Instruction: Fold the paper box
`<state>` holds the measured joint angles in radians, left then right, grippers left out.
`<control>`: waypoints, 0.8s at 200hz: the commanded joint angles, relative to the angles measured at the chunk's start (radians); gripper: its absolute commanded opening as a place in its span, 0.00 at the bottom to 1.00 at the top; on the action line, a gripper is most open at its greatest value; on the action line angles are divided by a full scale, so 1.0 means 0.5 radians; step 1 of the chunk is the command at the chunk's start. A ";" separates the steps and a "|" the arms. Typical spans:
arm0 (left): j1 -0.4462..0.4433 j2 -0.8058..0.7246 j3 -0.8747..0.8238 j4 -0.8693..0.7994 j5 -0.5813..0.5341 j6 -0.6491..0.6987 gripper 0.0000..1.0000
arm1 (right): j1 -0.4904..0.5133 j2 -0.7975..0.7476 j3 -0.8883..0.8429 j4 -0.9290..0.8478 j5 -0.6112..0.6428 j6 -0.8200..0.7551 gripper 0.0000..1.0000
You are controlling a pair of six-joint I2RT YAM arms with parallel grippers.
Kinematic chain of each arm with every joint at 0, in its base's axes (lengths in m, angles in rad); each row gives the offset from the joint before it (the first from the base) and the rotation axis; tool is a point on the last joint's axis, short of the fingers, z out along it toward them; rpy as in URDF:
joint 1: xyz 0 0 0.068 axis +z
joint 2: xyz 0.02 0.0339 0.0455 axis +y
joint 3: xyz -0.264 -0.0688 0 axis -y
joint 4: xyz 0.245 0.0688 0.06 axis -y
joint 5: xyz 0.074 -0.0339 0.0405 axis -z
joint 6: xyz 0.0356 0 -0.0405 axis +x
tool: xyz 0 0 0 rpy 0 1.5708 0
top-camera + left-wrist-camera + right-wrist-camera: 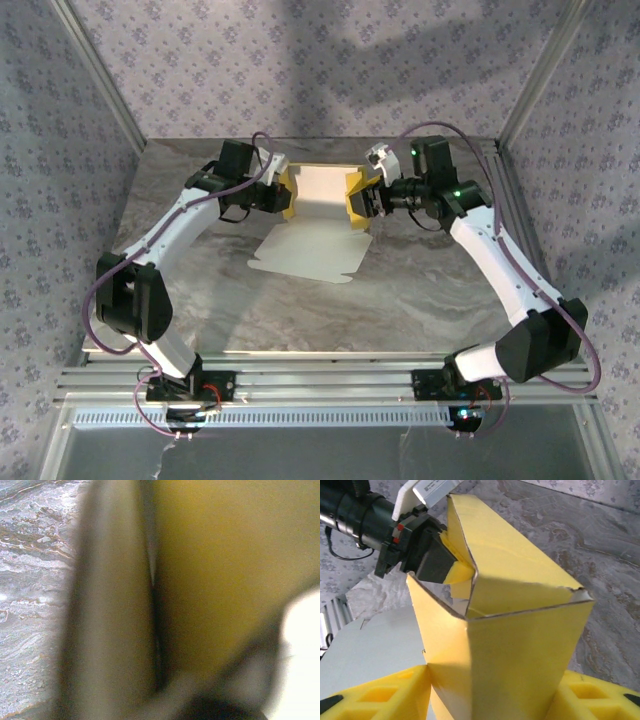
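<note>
The paper box (310, 240) lies half-formed at the back middle of the table, white face up, with a yellow side wall raised at each end. My left gripper (283, 196) is shut on the left yellow wall; the right wrist view shows its dark fingers (437, 562) pinching a yellow flap. The left wrist view is a close blur of yellow card (225, 555). My right gripper (362, 200) is closing on the right wall. There, a folded yellow corner of the paper box (520, 645) stands between the two yellow fingers (375, 695).
The marble table (300, 310) has open room in front of the box. An aluminium rail frame (320, 385) runs along the near edge by the arm bases. Metal posts (530, 70) and patterned walls close in the back and sides.
</note>
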<state>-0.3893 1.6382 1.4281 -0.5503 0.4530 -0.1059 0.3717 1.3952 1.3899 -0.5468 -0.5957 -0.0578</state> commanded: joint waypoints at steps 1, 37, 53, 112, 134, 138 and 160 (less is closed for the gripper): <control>-0.032 -0.075 0.104 -0.005 0.016 -0.031 0.00 | 0.028 -0.002 0.057 -0.025 0.138 -0.010 0.52; -0.070 -0.061 0.141 -0.034 -0.063 -0.095 0.00 | 0.084 0.018 0.081 -0.044 0.303 -0.019 0.43; -0.104 -0.058 0.165 -0.052 -0.120 -0.149 0.00 | 0.113 0.036 0.095 -0.058 0.419 -0.010 0.40; -0.266 -0.079 0.185 -0.096 -0.399 -0.391 0.00 | 0.237 0.087 0.126 -0.055 0.850 0.017 0.30; -0.287 -0.097 0.196 -0.125 -0.459 -0.446 0.00 | 0.273 0.094 0.126 -0.049 0.967 0.032 0.29; -0.289 -0.101 0.196 -0.124 -0.465 -0.457 0.00 | 0.278 0.094 0.128 -0.047 0.987 0.037 0.29; -0.311 -0.131 0.208 -0.148 -0.510 -0.504 0.00 | 0.306 0.097 0.123 -0.039 1.115 0.059 0.29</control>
<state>-0.5064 1.6341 1.4784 -0.6247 0.1753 -0.3141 0.4889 1.4261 1.4315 -0.5587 -0.1162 -0.0338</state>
